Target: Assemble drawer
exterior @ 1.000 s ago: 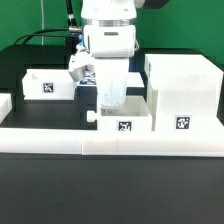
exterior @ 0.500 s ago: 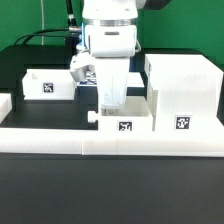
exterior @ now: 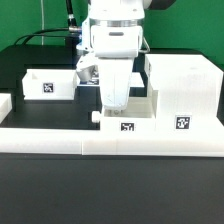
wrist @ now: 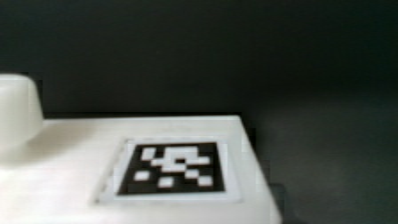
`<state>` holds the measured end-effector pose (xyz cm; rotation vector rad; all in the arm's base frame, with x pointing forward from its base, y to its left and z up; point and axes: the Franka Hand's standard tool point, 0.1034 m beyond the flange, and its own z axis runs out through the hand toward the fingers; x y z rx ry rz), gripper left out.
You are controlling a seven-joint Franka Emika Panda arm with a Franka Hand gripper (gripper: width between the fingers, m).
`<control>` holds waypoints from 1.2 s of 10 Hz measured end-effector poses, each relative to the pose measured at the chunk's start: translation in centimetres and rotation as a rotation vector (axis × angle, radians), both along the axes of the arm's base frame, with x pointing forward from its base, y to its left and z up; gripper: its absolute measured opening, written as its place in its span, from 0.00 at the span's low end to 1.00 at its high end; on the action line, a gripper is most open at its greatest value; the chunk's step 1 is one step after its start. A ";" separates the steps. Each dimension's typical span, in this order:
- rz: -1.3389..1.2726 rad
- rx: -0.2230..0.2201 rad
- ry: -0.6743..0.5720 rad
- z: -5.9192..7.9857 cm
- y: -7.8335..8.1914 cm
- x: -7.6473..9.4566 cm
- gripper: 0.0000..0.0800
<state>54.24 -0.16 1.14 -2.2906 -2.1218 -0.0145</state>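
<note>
The large boxy white housing (exterior: 182, 85) stands at the exterior view's right. A small knobbed tray (exterior: 140, 122) sits right beside it against the front rail, its knob (exterior: 97, 117) pointing to the exterior view's left. My gripper (exterior: 116, 104) reaches down into this tray, and the tray wall and the hand hide its fingertips. A second small tray (exterior: 45, 85) sits further back at the exterior view's left. The wrist view shows a white tagged face of the tray (wrist: 71, 150), its tag (wrist: 175, 168) and a round white knob (wrist: 15, 105). No fingers show there.
A long low white border rail (exterior: 60, 140) runs along the front of the black table. Another white piece (exterior: 4, 103) shows at the exterior view's far left edge. Cables hang behind the arm.
My gripper and the middle tray have shifted slightly to the exterior view's right, toward the housing. The other tray and the housing have not moved.
</note>
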 end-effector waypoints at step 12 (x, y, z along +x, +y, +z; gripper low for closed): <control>0.028 0.001 -0.005 -0.2 1.3 -0.5 0.05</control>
